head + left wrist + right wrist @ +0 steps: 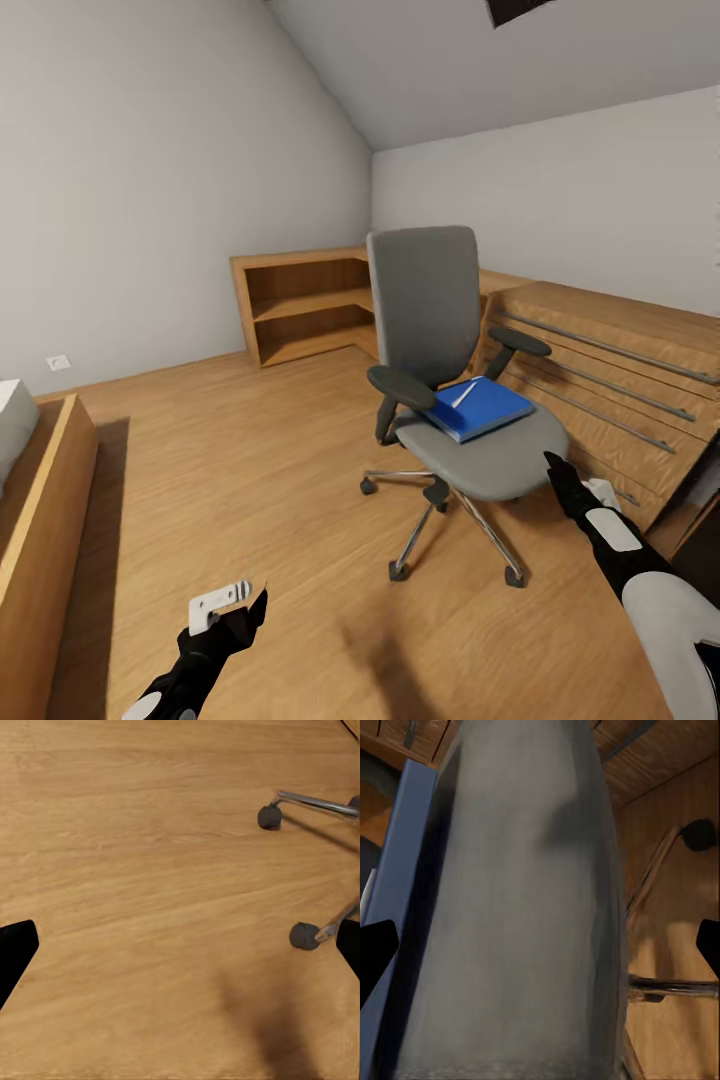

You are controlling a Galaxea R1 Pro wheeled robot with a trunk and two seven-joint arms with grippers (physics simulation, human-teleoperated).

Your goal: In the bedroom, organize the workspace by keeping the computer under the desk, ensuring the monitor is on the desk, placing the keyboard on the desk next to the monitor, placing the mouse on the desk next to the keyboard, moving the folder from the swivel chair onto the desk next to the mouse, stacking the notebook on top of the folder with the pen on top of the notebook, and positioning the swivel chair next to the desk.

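Note:
The swivel chair [440, 330], with its grey seat and chrome star base, stands mid-room. On its seat lies the blue folder [478, 410], and the white pen [463, 393] rests on top of it. My right gripper [555, 468] is open at the seat's front right edge. In its wrist view [540, 945] the grey seat [517, 915] looms close, with the folder's blue edge [401, 870] beside it. My left gripper [253, 606] hangs open and empty over the floor [180, 945], short of the chair's castors [304, 936]. Desk, computer, monitor, keyboard, mouse and notebook are out of view.
Light wooden low shelving [305, 305] runs along the back wall. A wooden unit with metal rails [620, 370] stands close behind the chair on the right. A wooden bed frame [45, 520] borders the left. Open wood floor [250, 450] lies between.

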